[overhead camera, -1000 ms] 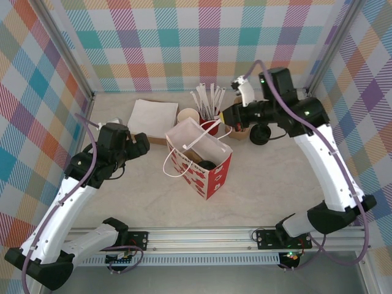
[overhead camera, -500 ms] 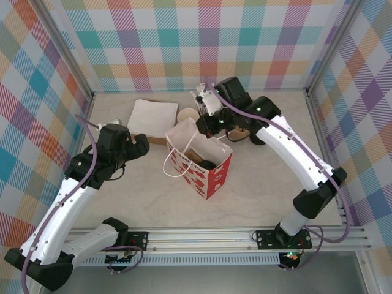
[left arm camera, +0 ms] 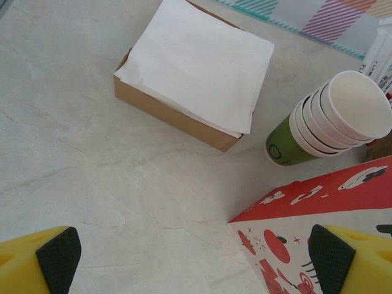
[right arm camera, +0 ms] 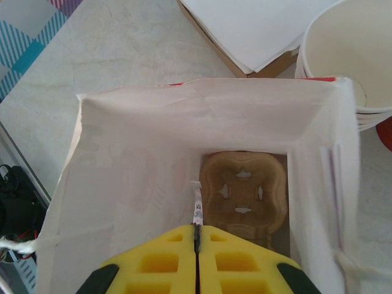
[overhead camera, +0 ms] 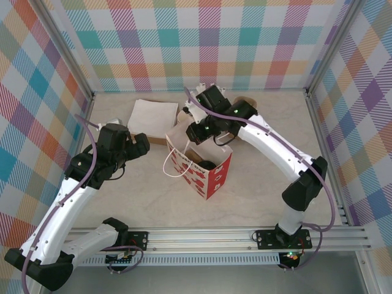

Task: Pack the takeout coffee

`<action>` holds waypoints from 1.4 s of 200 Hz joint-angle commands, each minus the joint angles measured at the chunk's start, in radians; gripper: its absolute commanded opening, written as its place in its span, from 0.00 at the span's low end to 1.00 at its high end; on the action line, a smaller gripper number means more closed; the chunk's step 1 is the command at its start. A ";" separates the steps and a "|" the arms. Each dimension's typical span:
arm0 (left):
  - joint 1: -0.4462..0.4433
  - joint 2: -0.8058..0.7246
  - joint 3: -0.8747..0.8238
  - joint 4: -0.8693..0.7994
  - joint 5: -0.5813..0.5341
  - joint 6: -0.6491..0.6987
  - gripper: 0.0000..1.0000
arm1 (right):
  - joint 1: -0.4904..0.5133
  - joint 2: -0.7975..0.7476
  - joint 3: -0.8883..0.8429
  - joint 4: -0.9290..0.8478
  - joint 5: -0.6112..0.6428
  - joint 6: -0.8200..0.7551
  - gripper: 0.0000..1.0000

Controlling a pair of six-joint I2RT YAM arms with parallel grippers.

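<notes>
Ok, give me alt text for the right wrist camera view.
The right gripper, shut on a thin white strip, hangs over an open paper bag with a brown cardboard cup carrier at its bottom. Beyond the bag: stacked white napkins and cream paper cups.

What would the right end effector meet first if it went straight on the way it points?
The right end effector points down into the open paper bag; first in line looks to be the brown cup carrier on its floor, though depth is unclear.
</notes>
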 commanded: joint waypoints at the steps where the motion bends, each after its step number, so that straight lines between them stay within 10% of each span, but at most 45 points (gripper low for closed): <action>1: -0.004 0.003 0.002 0.033 0.004 -0.016 0.98 | 0.012 0.022 -0.011 0.017 -0.013 -0.009 0.09; 100: -0.004 0.006 0.007 0.032 0.003 -0.020 0.98 | 0.015 0.064 -0.039 0.019 -0.027 -0.002 0.13; 203: -0.004 0.013 0.010 0.028 0.012 -0.032 0.98 | 0.014 -0.042 0.015 -0.035 0.079 -0.007 0.52; 280: -0.003 0.043 0.031 0.015 0.024 -0.053 0.99 | 0.000 -0.150 0.071 -0.104 0.165 -0.013 0.63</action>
